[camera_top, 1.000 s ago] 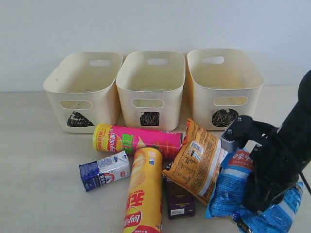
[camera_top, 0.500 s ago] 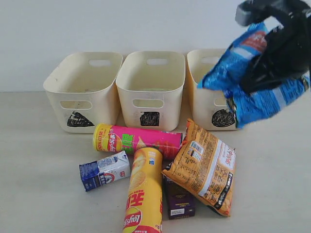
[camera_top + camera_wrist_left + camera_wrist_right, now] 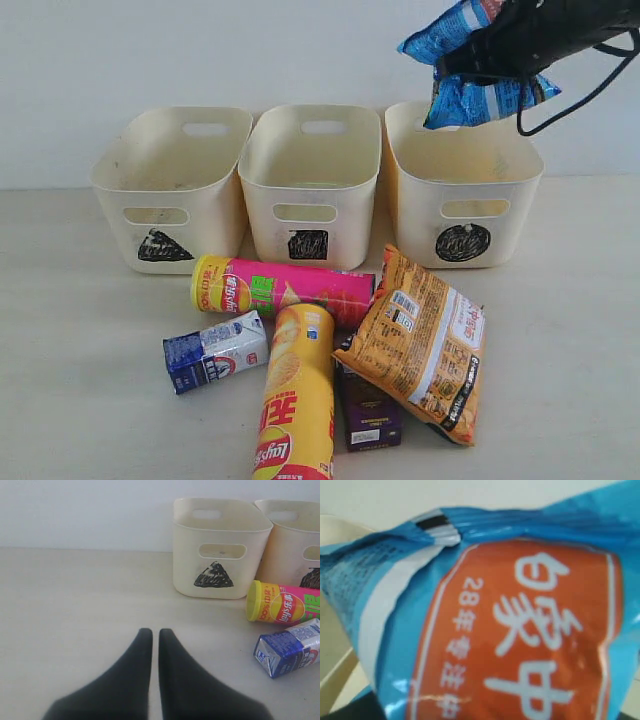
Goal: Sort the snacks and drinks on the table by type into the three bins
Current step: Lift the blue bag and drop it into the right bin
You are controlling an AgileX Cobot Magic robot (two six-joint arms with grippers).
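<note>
My right gripper (image 3: 478, 62) is clamped on the blue bag (image 3: 487, 98) at the upper right of the frame, hanging just above the circle bin (image 3: 465, 205). On the left gripper (image 3: 155, 642) the jaws are together with nothing between them, low over the table (image 3: 70, 605). The pink tube (image 3: 290, 290), yellow tube (image 3: 298, 400), orange bag (image 3: 425, 345), white carton (image 3: 215, 350) and purple carton (image 3: 368, 410) lie at lower centre.

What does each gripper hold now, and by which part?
The right gripper holds the blue bag, clamped about its middle; the left gripper is shut and holds nothing.
</note>
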